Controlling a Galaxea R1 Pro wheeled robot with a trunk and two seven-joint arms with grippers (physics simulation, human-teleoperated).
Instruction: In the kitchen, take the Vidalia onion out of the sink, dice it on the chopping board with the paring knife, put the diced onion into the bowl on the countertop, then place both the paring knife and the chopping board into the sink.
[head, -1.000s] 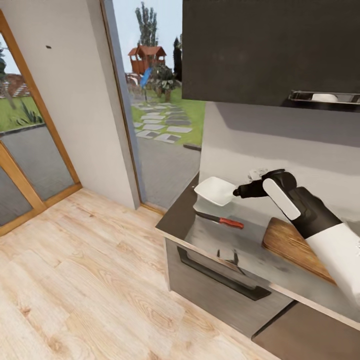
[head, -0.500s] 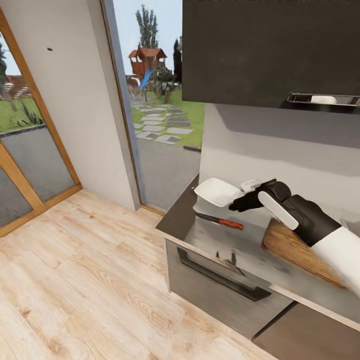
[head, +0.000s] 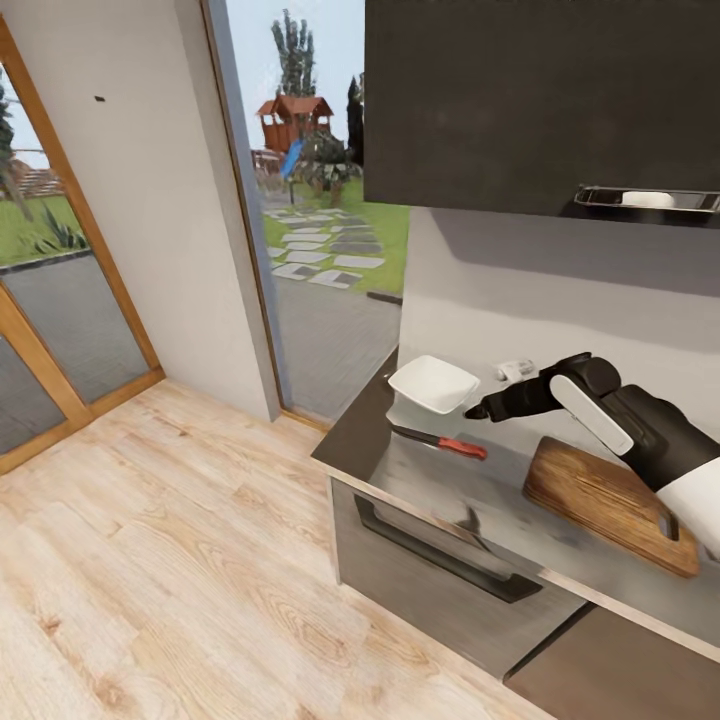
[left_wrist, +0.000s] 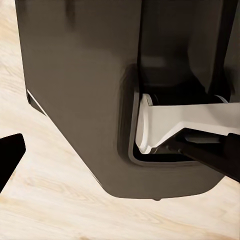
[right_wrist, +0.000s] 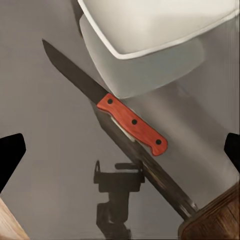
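Hovering right claw (head: 476, 411) (fingers spread), paring knife (right_wrist: 107, 107) below, bowl (head: 433, 384) beside.

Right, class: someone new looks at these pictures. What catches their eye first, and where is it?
Probably the paring knife with its bright red handle, lying on the grey countertop just in front of the white bowl. Next, the black right gripper hovering beside the bowl, and the chopping board further right.

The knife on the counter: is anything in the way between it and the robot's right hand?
Nothing visible is. The knife lies bare on the countertop below the open right gripper. The bowl sits beside the blade and the board lies off to the side.
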